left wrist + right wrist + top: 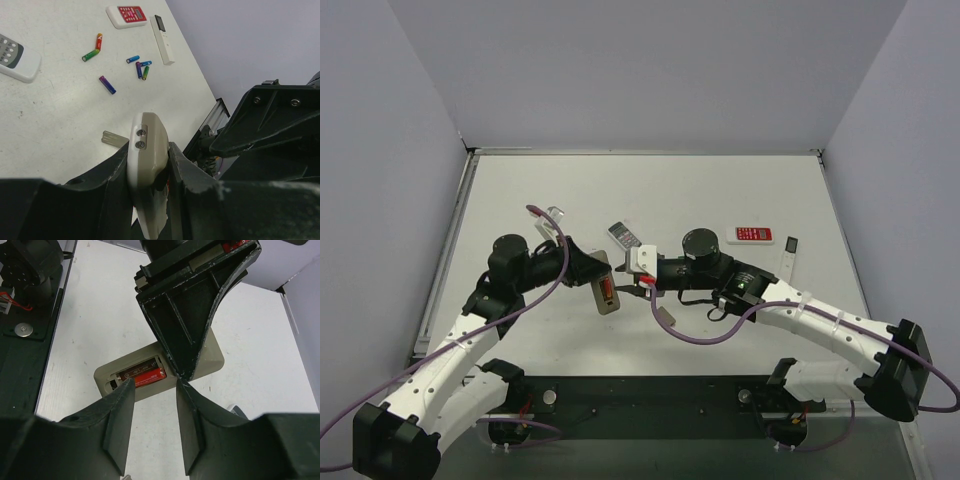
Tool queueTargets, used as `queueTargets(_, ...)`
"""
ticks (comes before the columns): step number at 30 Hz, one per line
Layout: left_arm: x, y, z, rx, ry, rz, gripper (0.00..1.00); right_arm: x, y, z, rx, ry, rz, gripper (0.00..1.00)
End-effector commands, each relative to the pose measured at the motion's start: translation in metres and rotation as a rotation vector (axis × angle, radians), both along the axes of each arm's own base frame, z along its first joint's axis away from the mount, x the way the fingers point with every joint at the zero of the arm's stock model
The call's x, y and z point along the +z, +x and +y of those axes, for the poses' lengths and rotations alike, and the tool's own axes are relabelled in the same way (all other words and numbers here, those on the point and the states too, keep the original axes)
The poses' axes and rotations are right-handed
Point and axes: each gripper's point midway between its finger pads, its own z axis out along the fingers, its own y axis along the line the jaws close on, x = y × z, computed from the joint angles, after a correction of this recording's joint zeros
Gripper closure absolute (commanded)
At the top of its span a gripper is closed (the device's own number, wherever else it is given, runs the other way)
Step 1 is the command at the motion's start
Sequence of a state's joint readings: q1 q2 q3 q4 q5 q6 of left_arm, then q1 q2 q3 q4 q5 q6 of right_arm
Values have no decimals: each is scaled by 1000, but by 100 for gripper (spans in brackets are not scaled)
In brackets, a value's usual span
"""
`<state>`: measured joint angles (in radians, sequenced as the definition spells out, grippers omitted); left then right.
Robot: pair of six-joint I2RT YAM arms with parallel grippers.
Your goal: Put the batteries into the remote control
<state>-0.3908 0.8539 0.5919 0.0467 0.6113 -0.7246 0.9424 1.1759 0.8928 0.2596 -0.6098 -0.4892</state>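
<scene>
My left gripper [148, 150] is shut on the remote control [147, 155], holding it edge-on above the table. In the top view the remote [605, 290] hangs from the left gripper [592, 275] with its tan-grey back up. Its battery bay is open, with one red battery [147, 376] in it and a dark slot beside that. My right gripper [155, 385] is open and empty, its fingertips just short of the remote's [160, 367] bay; it also shows in the top view [642, 272]. Several loose batteries [107, 84] lie on the table.
A small grey cover plate [114, 138] lies on the table to the right of the remote. A red flat remote [127, 16], a slim white remote with dark display [162, 39] and a white buttoned remote [15, 57] lie farther off. The right arm hides the loose batteries in the top view.
</scene>
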Motion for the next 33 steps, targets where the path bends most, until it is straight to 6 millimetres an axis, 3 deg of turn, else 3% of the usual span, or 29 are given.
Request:
queueTargets(1, 34, -1, -5, -38, -32, -89, 100, 24, -4, 15, 82, 46, -69, 72)
queueTargets(4, 35, -1, -5, -40, -35, -90, 100, 24, -5, 19, 97, 35, -71, 77)
queueTargets(26, 42, -5, -5, -47, -53, -98, 100, 5, -2, 33, 133, -43, -56, 85)
queueTargets(33, 46, -6, -5, -45, -63, -100, 100, -11, -3, 32, 134, -119, -66, 92)
